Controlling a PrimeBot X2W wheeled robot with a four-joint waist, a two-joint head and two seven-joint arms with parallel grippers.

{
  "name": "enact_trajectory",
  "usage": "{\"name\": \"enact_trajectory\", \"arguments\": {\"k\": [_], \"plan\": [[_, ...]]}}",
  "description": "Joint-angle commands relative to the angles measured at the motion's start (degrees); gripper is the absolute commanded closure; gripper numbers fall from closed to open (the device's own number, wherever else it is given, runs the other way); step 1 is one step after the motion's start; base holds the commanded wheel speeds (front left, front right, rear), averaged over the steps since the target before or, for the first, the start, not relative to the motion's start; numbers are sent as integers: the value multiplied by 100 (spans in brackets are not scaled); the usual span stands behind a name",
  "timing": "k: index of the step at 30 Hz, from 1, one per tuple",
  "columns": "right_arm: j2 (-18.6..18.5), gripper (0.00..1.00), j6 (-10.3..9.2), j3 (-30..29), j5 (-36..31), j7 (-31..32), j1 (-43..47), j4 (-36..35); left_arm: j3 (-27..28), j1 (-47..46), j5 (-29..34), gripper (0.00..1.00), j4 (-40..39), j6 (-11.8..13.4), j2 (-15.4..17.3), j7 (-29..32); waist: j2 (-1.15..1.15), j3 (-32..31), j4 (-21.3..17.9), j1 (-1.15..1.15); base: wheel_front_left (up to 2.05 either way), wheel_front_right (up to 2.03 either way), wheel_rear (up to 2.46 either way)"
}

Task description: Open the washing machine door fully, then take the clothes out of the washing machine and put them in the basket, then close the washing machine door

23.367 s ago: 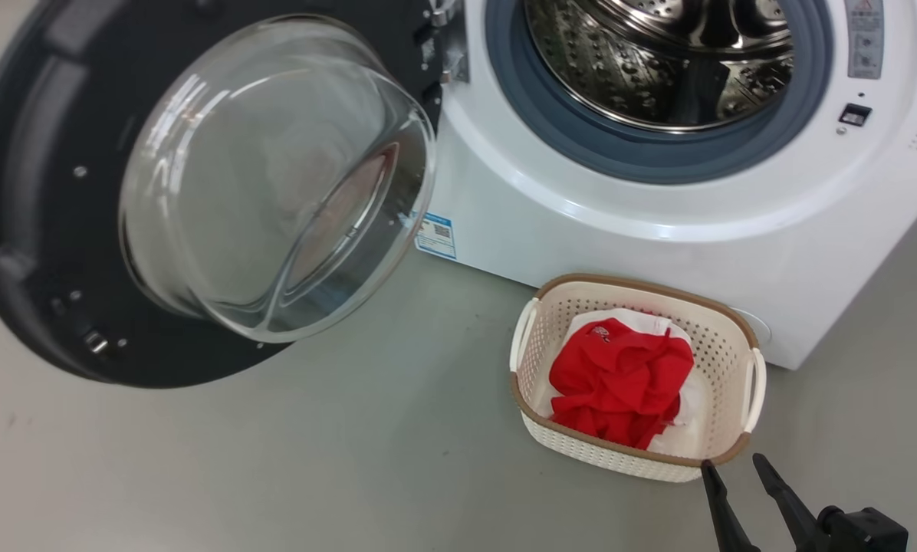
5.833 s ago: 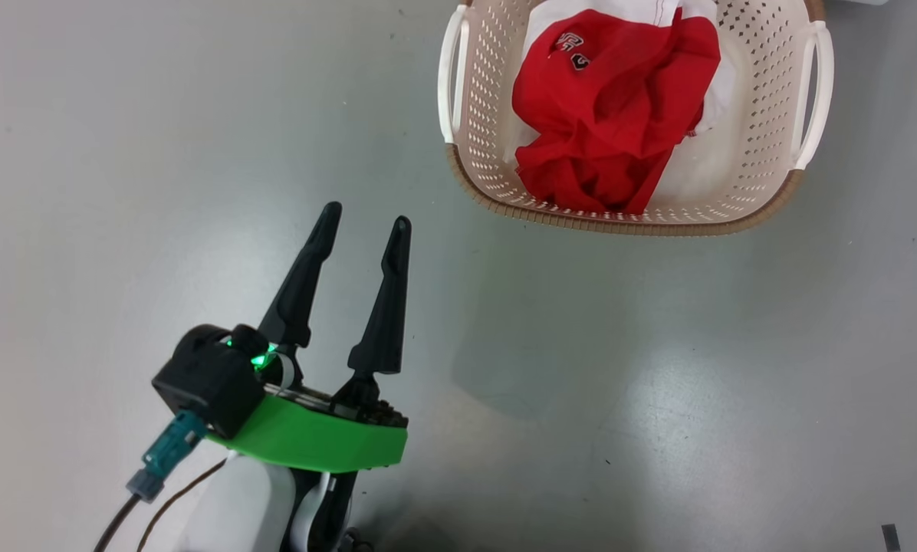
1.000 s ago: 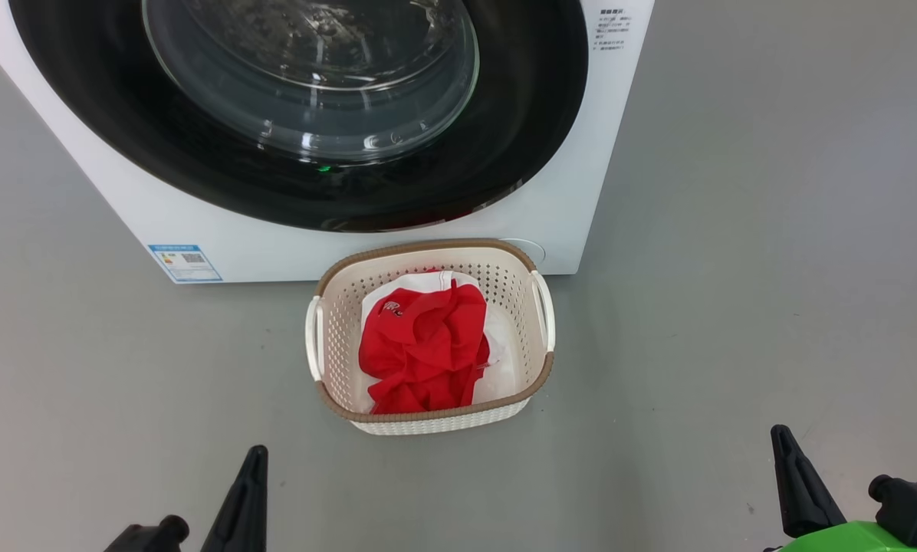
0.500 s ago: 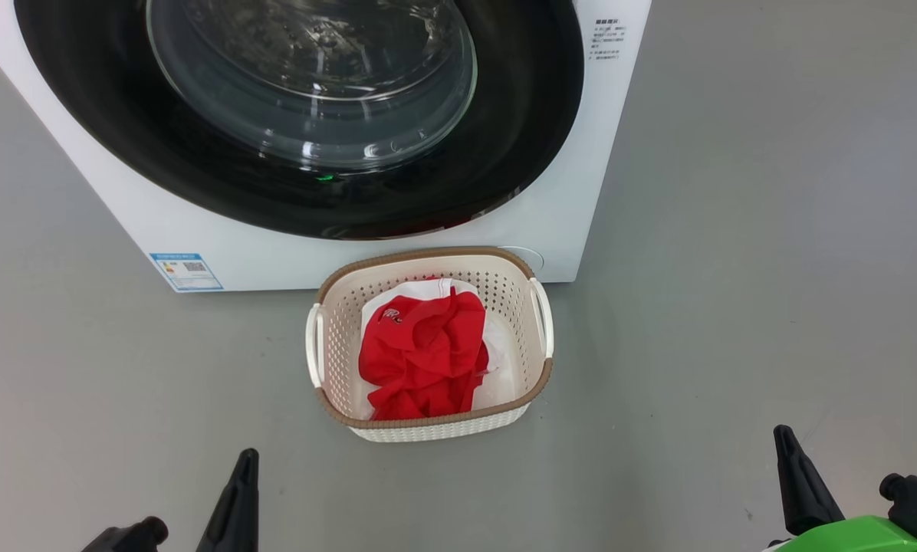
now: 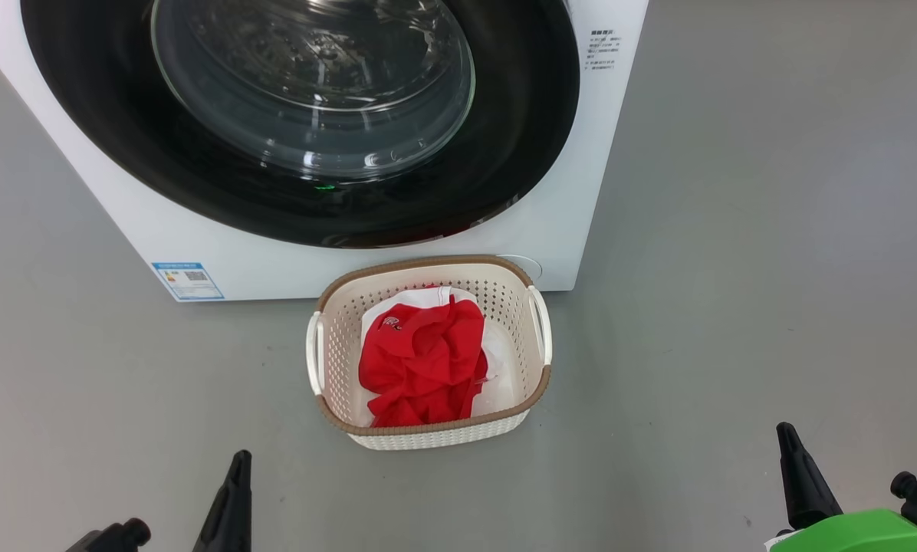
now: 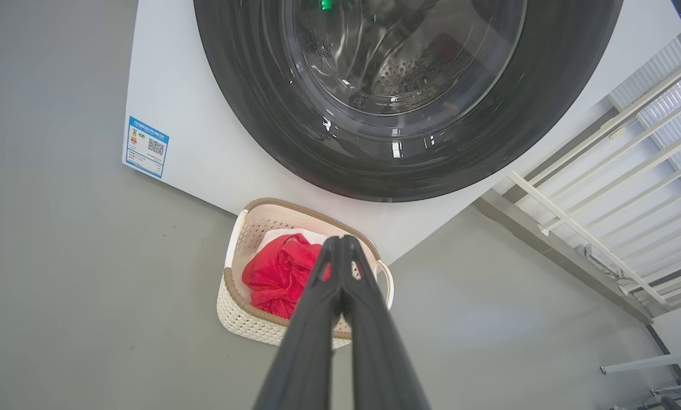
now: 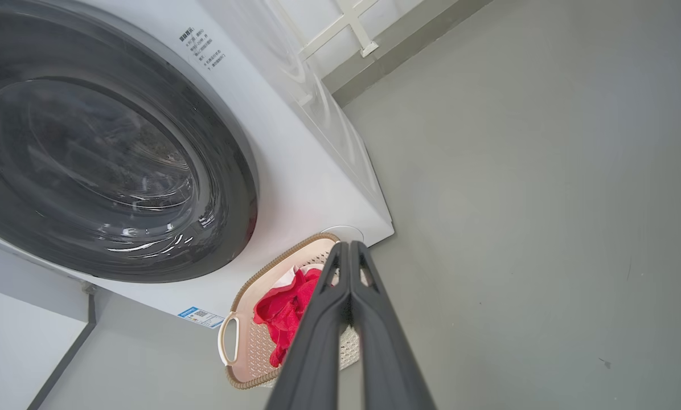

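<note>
Both left fingers (image 6: pixel 318 302) and right fingers (image 7: pixel 323 307) pressed together, empty. Crumpled red clothes (image 5: pixel 424 360) lie in the perforated cream basket (image 5: pixel 435 437) just before the washing machine (image 5: pixel 558 238), below its closed glossy round door (image 5: pixel 504 153).

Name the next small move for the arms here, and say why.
Probably just rest both arms where they are; the job looks finished. The washing machine door looks shut against the washing machine, the clothes lie in the basket, and the left gripper and right gripper are shut, empty and clear of everything.
</note>
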Motion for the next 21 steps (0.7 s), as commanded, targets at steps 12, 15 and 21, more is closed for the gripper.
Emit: {"name": "enact_trajectory", "arguments": {"k": [12,15,21], "plan": [[-103,100,-3,15,791,216,-318,-196,126,-225,-896,100,-129,-17,123,204,0,-96,-14,-1,0,0,0],[-105,100,-3,12,955,266,-342,-205,140,-239,-1085,100,-129,-18,130,250,0,-119,-17,-1,0,0,0],[-107,100,-3,8,1228,348,-381,-219,164,-263,-1399,100,-129,-20,141,327,0,-156,-22,-1,0,0,0]]}}
